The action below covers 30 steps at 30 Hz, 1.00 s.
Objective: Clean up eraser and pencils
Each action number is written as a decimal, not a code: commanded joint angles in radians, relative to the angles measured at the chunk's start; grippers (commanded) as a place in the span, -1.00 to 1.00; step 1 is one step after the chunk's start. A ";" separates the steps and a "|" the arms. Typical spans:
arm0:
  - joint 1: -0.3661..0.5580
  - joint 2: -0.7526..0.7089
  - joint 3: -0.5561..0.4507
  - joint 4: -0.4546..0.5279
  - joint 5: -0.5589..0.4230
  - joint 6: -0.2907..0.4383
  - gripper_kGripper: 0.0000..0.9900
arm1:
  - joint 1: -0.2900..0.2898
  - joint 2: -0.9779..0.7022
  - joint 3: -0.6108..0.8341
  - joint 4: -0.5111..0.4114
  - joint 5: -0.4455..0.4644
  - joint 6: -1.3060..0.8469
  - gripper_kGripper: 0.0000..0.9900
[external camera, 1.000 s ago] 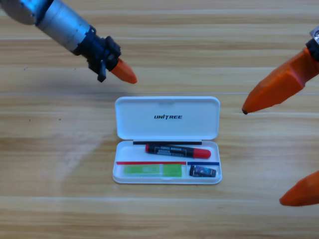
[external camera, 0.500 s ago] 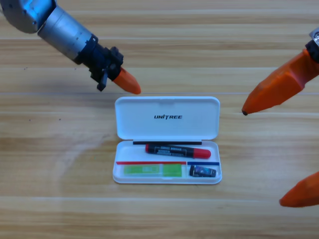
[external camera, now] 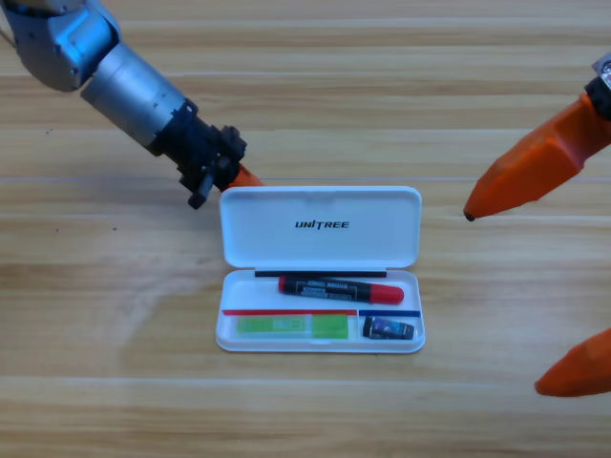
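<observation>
Table (external camera: 105, 315): wooden, carrying the case at its middle.
Left arm (external camera: 115, 72): reaches in from the upper left corner, angled down toward the lid's back edge.
Right gripper (external camera: 535, 277): waits at the right edge, its two orange fingers spread wide apart and grasping nothing.
Case (external camera: 320, 226): white, lying open with the lid folded back flat on the table, so the tray faces up.
Left gripper (external camera: 243, 176): its orange tip sits at the lid's upper left corner, partly hidden behind the rim (whether the fingers are parted or closed cannot be told); likely placed there to tip the lid shut.
Black and red pencil (external camera: 341, 288): lies lengthwise in the tray's upper compartment.
Green and white pencil (external camera: 291, 326): lies in the lower left compartment.
Eraser (external camera: 389, 329): lies in the lower right compartment, so all three items look stowed.
</observation>
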 commanded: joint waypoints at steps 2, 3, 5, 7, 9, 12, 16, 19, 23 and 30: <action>-0.053 -0.021 0.043 0.009 -0.015 0.011 -1.00 | -0.015 0.003 0.034 -0.033 0.012 0.012 0.97; -0.054 -0.023 0.045 0.009 -0.015 0.011 -1.00 | -0.015 0.003 0.034 -0.033 0.012 0.012 0.97; -0.060 -0.024 0.049 0.009 -0.017 0.009 -1.00 | -0.015 0.005 0.034 -0.035 0.012 0.012 0.97; -0.065 -0.026 0.054 0.009 -0.015 0.009 -1.00 | -0.015 0.008 0.034 -0.035 0.012 0.012 0.97; -0.068 -0.026 0.057 0.009 -0.013 0.009 -1.00 | -0.015 0.010 0.034 -0.035 0.012 0.012 0.97; -0.071 -0.030 0.060 0.009 -0.013 0.009 -1.00 | -0.015 0.010 0.034 -0.035 0.012 0.013 0.97; -0.074 -0.050 0.079 0.009 -0.013 0.008 -1.00 | -0.015 0.010 0.034 -0.035 0.012 0.016 0.97; -0.077 -0.063 0.097 0.009 -0.013 0.014 -1.00 | -0.015 0.016 0.032 -0.036 0.012 0.016 0.97; -0.085 -0.073 0.122 0.001 -0.010 0.028 -1.00 | -0.015 0.022 0.032 -0.039 0.012 0.016 0.98; -0.097 -0.073 0.148 -0.014 -0.004 0.036 -1.00 | -0.015 0.023 0.034 -0.042 0.012 0.018 0.98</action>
